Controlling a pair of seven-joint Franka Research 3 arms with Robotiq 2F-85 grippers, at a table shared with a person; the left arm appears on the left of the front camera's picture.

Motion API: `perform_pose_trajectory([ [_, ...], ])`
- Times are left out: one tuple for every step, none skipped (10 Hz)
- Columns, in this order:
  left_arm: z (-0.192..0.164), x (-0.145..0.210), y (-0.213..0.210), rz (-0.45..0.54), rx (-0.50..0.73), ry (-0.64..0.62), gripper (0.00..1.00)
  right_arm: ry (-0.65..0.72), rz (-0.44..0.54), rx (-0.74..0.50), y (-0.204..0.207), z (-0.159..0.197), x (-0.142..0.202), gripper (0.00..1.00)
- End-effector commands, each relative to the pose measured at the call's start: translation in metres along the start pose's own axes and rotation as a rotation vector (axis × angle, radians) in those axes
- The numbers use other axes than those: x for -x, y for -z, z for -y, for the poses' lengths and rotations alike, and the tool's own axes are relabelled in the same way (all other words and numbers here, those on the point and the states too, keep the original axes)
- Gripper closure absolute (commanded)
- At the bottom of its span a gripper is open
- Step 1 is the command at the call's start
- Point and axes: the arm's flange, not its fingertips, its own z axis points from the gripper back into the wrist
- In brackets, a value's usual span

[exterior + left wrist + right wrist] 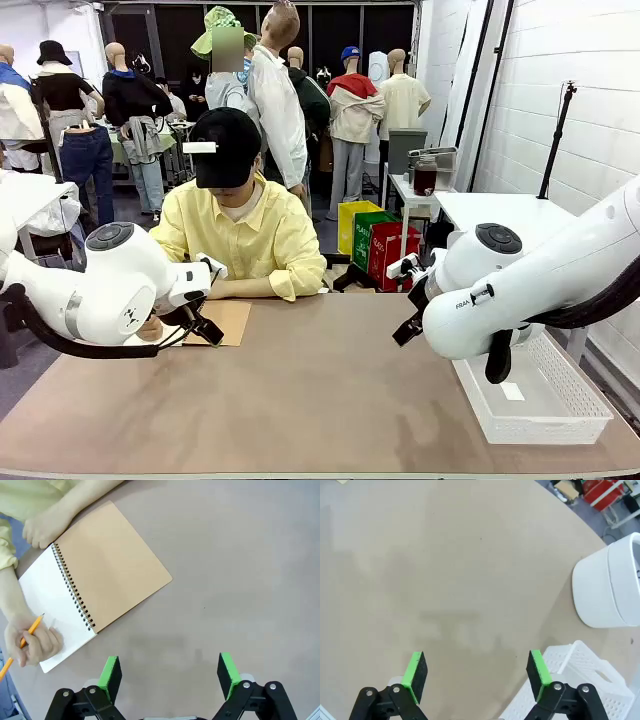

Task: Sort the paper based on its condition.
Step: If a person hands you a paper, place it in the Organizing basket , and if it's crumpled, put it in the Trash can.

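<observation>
**Front view.** The bench (pixel 320 400) is brown, matte and smooth. The room behind is crowded, with a white block wall at the right. A person (pixel 240 225) in a yellow shirt sits at the far side, bent over a notebook (pixel 228 322) with a tan card cover. My left arm (pixel 100 285) curls in low in front of the notebook. My right arm (pixel 530 290) hangs bent above a white plastic lattice basket (pixel 560 410) at the bench's right edge. From here I cannot tell how either claw stands.

**Left wrist view.** The left claw (pixel 168 672) looks down on bare bench, green pads spread wide, nothing between them. The notebook lies open beyond it, with a black wire spiral down the middle and the cover flat on one side. The paper (pixel 50 600), a plain white page, lies on the other side, against the spiral. One hand (pixel 32 645) rests on the paper gripping an orange pencil (pixel 36 624). The other hand (pixel 42 530) is a loose fist at the notebook's far corner.

**Right wrist view.** The right claw (pixel 476 672) also faces down on bare bench, pads wide apart and empty. The basket's corner sits just beside one finger.
</observation>
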Motion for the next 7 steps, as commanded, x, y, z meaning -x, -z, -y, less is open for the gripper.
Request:
perform_pose_trajectory([
  [0.0, 0.0, 0.0, 0.0, 0.0, 0.0, 0.0, 0.0, 0.0, 0.0, 0.0, 0.0, 0.0, 0.0],
  [0.0, 0.0, 0.0, 0.0, 0.0, 0.0, 0.0, 0.0, 0.0, 0.0, 0.0, 0.0, 0.0, 0.0],
  [0.0, 0.0, 0.0, 0.0, 0.0, 0.0, 0.0, 0.0, 0.0, 0.0, 0.0, 0.0, 0.0, 0.0],
  [0.0, 0.0, 0.0, 0.0, 0.0, 0.0, 0.0, 0.0, 0.0, 0.0, 0.0, 0.0, 0.0, 0.0],
  [0.0, 0.0, 0.0, 0.0, 0.0, 0.0, 0.0, 0.0, 0.0, 0.0, 0.0, 0.0, 0.0, 0.0],
  [0.0, 0.0, 0.0, 0.0, 0.0, 0.0, 0.0, 0.0, 0.0, 0.0, 0.0, 0.0, 0.0, 0.0],
  [0.0, 0.0, 0.0, 0.0, 0.0, 0.0, 0.0, 0.0, 0.0, 0.0, 0.0, 0.0, 0.0, 0.0],
])
